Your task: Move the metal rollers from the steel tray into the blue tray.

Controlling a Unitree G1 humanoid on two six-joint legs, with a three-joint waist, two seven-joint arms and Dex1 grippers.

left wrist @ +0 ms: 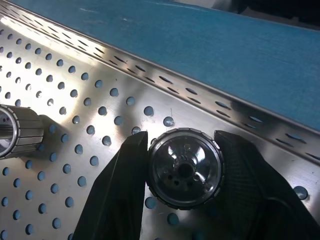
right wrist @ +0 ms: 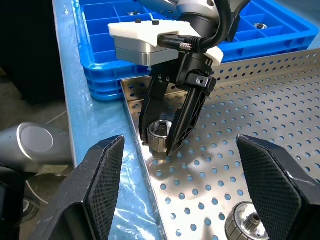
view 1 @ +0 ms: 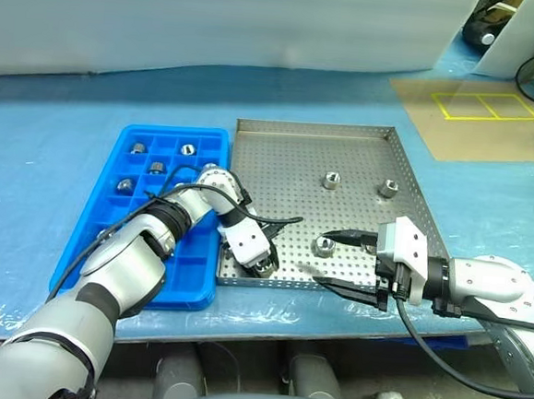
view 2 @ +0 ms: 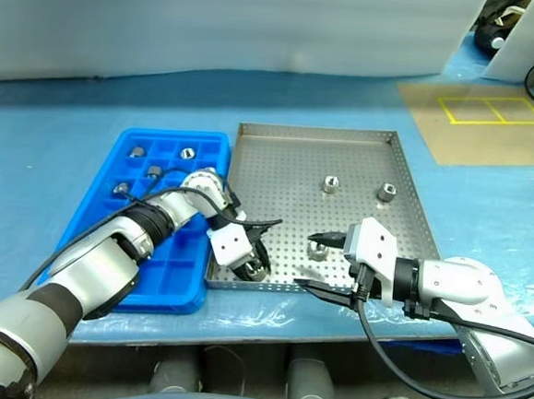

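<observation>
The left jaws (right wrist: 167,135) are clamped on one metal roller (left wrist: 184,168), which sits on the perforated floor of the steel tray (view 1: 365,133) at its near corner beside the blue tray (view 1: 175,135); it looks gripped but not yet lifted. The right jaws (view 1: 343,261) stand spread, holding nothing, either side of a second roller (view 1: 322,247) near the tray's front edge. Farther back in the steel tray lie two more rollers (view 1: 331,179), well apart from the arms. The blue tray on the bench (view 1: 49,145) already holds several rollers (view 1: 157,168) in its far compartments. By my judgement roughly half the job is done: five rollers remain, one partly hidden under the right gripper.
</observation>
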